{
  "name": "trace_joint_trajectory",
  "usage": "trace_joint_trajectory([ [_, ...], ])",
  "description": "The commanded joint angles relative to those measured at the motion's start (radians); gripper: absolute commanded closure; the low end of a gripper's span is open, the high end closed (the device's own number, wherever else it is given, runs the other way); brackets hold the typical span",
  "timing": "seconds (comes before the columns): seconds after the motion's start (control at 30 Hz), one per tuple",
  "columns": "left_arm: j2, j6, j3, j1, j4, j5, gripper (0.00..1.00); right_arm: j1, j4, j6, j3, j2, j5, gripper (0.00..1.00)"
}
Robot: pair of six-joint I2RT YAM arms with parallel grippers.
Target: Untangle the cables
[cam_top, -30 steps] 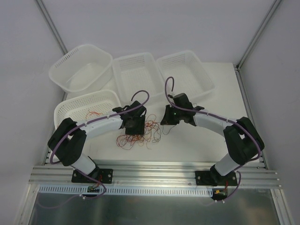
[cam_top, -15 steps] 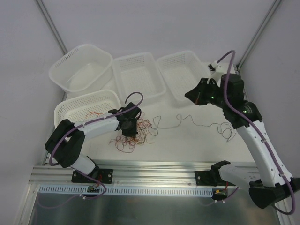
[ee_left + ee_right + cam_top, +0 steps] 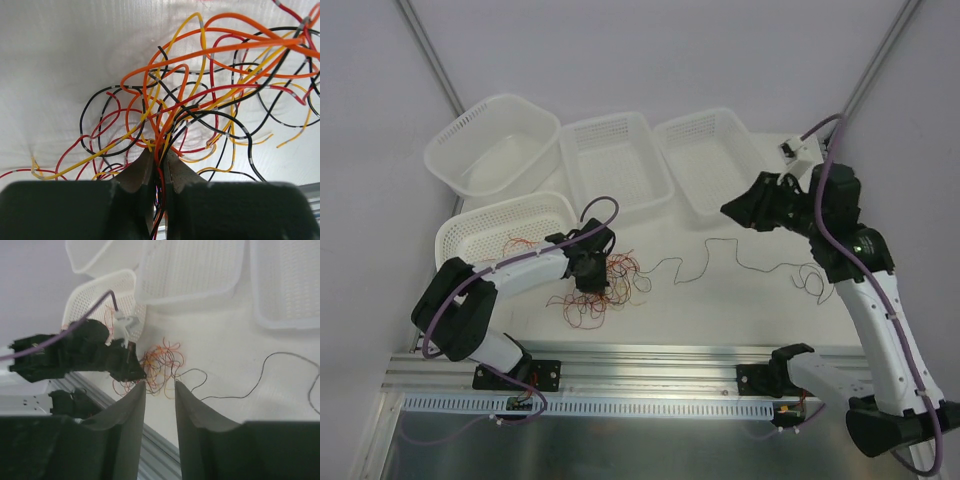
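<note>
Hair-thin red, orange and black cables (image 3: 603, 288) lay tangled on the white table (image 3: 720, 310) at seven o'clock; my left gripper (image 3: 159, 156) pinched several strands; my right gripper (image 3: 160, 387) hung parted, empty, at two o'clock.

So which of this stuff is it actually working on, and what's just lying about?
In the job:
- cable tangle, pinched in the left tool
- one black cable lying stretched out from it
- right tool, open and raised

Lying about:
- three white back baskets
- near-left basket, with a few red wires inside
</note>
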Motion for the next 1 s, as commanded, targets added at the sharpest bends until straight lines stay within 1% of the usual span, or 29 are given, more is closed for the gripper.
trace_joint_trajectory([
  [0.0, -0.050, -0.006, 0.006, 0.004, -0.019, 0.012, 1.00, 0.126, 0.035, 0.022, -0.138, 0.061, 0.017, 0.65],
  [0.03, -0.052, -0.006, 0.008, 0.003, -0.019, 0.012, 1.00, 0.154, 0.043, 0.016, -0.158, 0.094, 0.035, 0.57],
  [0.1, -0.055, -0.004, 0.010, 0.002, -0.019, 0.012, 1.00, 0.209, 0.066, -0.010, -0.197, 0.134, 0.067, 0.48],
  [0.13, -0.056, -0.003, 0.008, 0.004, -0.019, 0.012, 1.00, 0.220, 0.072, -0.023, -0.224, 0.177, 0.099, 0.38],
  [0.23, -0.061, -0.004, 0.005, 0.003, -0.019, 0.012, 1.00, 0.227, 0.087, -0.031, -0.252, 0.251, 0.138, 0.25],
  [0.33, -0.066, -0.006, 0.003, 0.004, -0.019, 0.012, 1.00, 0.241, 0.144, 0.008, -0.278, 0.338, 0.112, 0.18],
  [0.37, -0.066, -0.004, 0.003, 0.003, -0.019, 0.010, 1.00, 0.247, 0.161, 0.018, -0.286, 0.381, 0.110, 0.18],
  [0.5, -0.066, -0.004, 0.003, 0.004, -0.019, 0.010, 1.00, 0.278, 0.241, 0.071, -0.289, 0.489, 0.118, 0.17],
  [0.6, -0.070, -0.004, 0.000, 0.003, -0.019, 0.012, 1.00, 0.298, 0.294, 0.107, -0.287, 0.558, 0.107, 0.19],
  [0.67, -0.076, -0.006, -0.004, 0.004, -0.019, 0.012, 1.00, 0.306, 0.301, 0.123, -0.281, 0.587, 0.112, 0.24],
  [0.7, -0.078, -0.006, -0.004, 0.004, -0.019, 0.012, 1.00, 0.310, 0.301, 0.126, -0.275, 0.601, 0.118, 0.28],
  [0.73, -0.079, -0.006, -0.006, 0.004, -0.019, 0.010, 1.00, 0.310, 0.296, 0.129, -0.275, 0.612, 0.135, 0.43],
  [0.77, -0.082, -0.006, -0.007, 0.003, -0.019, 0.009, 0.99, 0.309, 0.289, 0.126, -0.278, 0.607, 0.147, 0.53],
  [0.8, -0.085, -0.006, -0.012, 0.004, -0.018, 0.007, 0.98, 0.309, 0.278, 0.121, -0.280, 0.584, 0.182, 0.73],
  [0.83, -0.092, -0.006, -0.013, 0.004, -0.019, 0.002, 0.96, 0.309, 0.264, 0.111, -0.278, 0.564, 0.198, 0.81],
  [0.87, -0.095, -0.004, -0.015, 0.004, -0.019, 0.001, 0.94, 0.310, 0.215, 0.085, -0.272, 0.546, 0.217, 0.89],
  [0.9, -0.096, -0.004, -0.020, 0.004, -0.019, -0.001, 0.93, 0.309, 0.185, 0.069, -0.264, 0.523, 0.266, 0.99],
  [0.97, -0.101, -0.004, -0.026, 0.004, -0.018, -0.007, 0.89, 0.307, 0.091, 0.034, -0.232, 0.436, 0.311, 0.99],
])
